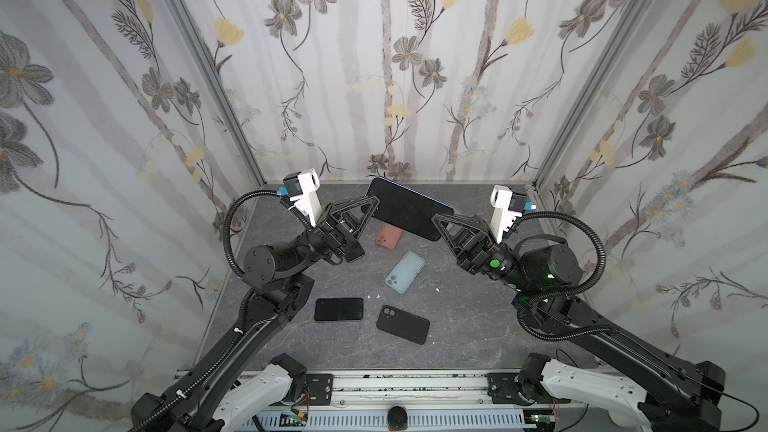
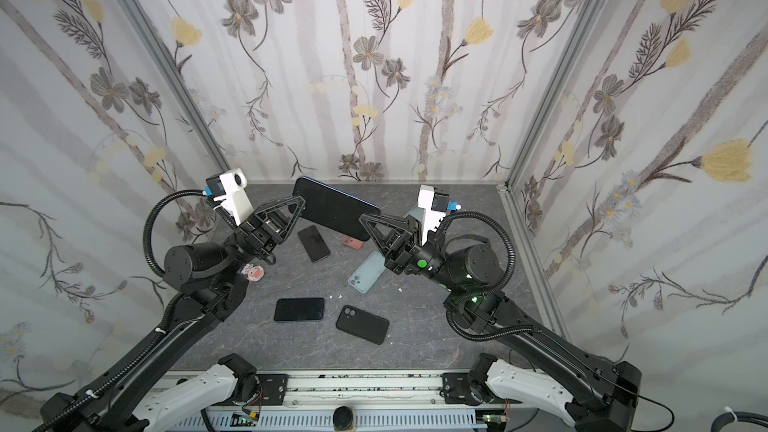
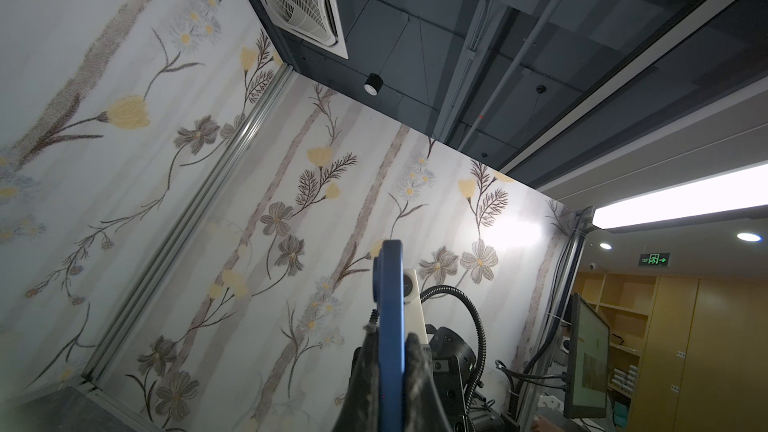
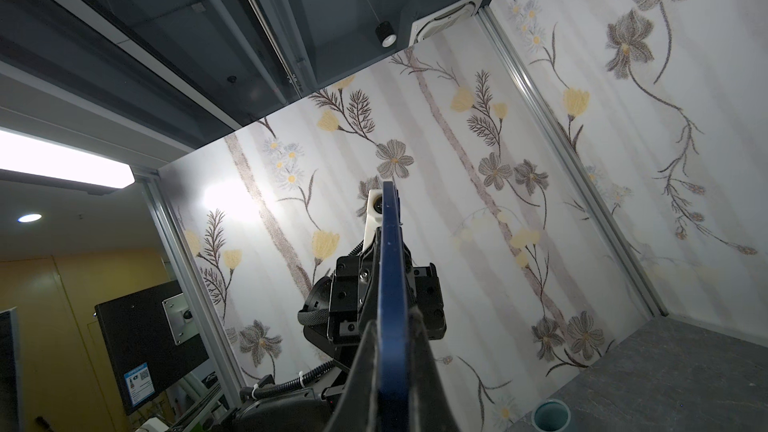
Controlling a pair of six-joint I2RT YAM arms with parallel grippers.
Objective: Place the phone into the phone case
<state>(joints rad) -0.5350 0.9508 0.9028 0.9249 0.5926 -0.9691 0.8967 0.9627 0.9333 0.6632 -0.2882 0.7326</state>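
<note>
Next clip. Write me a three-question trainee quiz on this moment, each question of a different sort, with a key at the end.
1. True or false: the blue-edged, black-fronted phone lies flat on the grey stone-look table.
2. What grips the phone? A) the left gripper alone B) the right gripper alone C) both grippers, one at each end
3. Fill in: the rubbery phone case with a round camera cut-out, the loose case nearest the table's front edge, is coloured ___.

Key: 1 false, it is held up above the table; 2 C; 3 black.
</note>
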